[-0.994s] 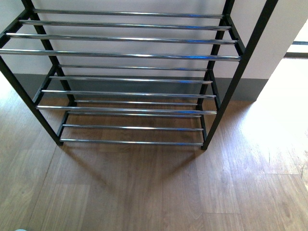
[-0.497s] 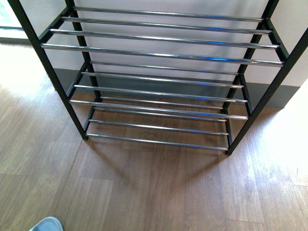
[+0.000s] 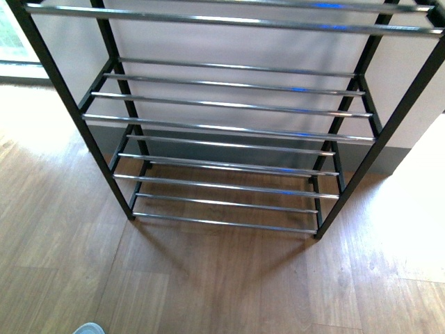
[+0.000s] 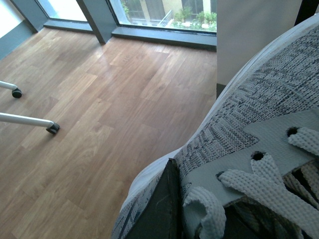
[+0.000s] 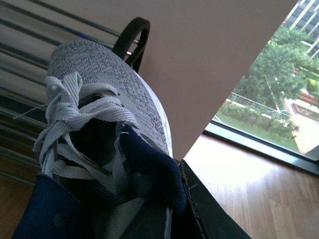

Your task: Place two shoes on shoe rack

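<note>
The shoe rack (image 3: 229,129) stands against the wall in the front view, with a black frame, chrome rods and nothing on its tiers. Neither arm shows there; only a pale shoe toe (image 3: 89,328) peeks in at the bottom edge. In the left wrist view my left gripper (image 4: 172,201) is shut on a grey knit sneaker (image 4: 259,99) with white laces, one dark finger (image 4: 158,211) against its side. My right gripper (image 5: 169,204) is shut on the other grey knit sneaker (image 5: 99,74) at its navy collar (image 5: 149,164), its toe pointing at the rack's rods (image 5: 25,30). The slides are out of view.
Wooden floor (image 3: 208,278) lies in front of the rack, with a sunlit patch to its right. White chair legs on castors (image 4: 52,128) stand on the floor in the left wrist view. Low window frames (image 4: 159,35) run along the wall beside the rack.
In the front view the rack has slid sideways and then lower in the picture, its top tier now at the upper edge. The pale toe is still in view at the bottom left.
</note>
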`<action>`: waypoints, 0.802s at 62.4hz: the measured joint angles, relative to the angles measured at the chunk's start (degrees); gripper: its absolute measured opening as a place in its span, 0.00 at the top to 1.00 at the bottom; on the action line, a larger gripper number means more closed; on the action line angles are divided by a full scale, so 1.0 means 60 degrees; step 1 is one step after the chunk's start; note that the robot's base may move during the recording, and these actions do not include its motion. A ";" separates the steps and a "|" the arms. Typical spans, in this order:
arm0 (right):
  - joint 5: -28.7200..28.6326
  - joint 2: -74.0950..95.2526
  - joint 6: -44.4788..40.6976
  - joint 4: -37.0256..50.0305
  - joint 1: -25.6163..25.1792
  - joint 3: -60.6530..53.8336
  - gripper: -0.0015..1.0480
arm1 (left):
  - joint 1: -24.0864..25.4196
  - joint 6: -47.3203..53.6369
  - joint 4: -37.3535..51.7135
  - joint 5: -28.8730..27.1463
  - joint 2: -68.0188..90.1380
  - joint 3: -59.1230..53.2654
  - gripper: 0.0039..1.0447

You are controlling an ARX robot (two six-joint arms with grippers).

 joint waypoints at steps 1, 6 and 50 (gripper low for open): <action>-0.0004 0.0000 0.0000 0.0000 0.0000 0.0000 0.99 | 0.0000 0.0000 0.0000 0.0004 0.0000 0.0000 0.99; -0.0015 0.0000 -0.0004 0.0000 0.0000 0.0000 0.99 | 0.0000 0.0000 0.0000 -0.0004 0.0000 0.0000 0.99; 0.2594 0.4102 0.3289 0.2218 0.4054 0.1559 0.99 | 0.0000 0.0004 0.0000 -0.0025 0.0000 0.0000 0.99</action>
